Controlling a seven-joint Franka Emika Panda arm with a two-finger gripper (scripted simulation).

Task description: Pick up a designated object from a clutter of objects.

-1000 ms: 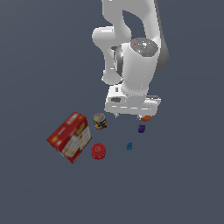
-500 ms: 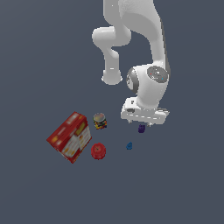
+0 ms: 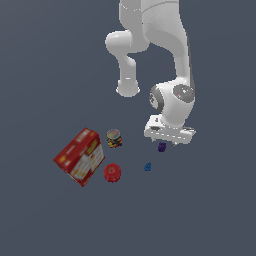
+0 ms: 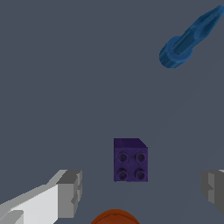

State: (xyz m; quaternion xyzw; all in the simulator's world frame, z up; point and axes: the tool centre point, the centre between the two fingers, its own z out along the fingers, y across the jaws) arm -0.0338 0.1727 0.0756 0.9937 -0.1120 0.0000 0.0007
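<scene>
The designated object is a tiny dark purple block point(image 4: 130, 160) with four studs on top, lying on the grey floor. In the exterior view this purple block point(image 3: 161, 147) shows just under the arm's hand. My gripper point(image 4: 142, 189) hangs open above it, one fingertip point(image 4: 69, 192) on each side, and the block sits between them without touching either. The orange ball point(image 4: 114, 216) peeks in close to the block. A blue piece point(image 4: 188, 39) lies further off. Of the clutter, the red box point(image 3: 80, 156), the jar point(image 3: 114, 138) and the red disc point(image 3: 112, 172) lie toward the exterior view's left.
The fingertips show just below the white arm's hand point(image 3: 169, 131) in the exterior view. The blue piece point(image 3: 148, 166) lies a little in front of the purple block there.
The arm's hand has moved toward the exterior view's right and come down lower, over the purple block. The orange ball, seen beside the hand a second ago, is now hidden in that view.
</scene>
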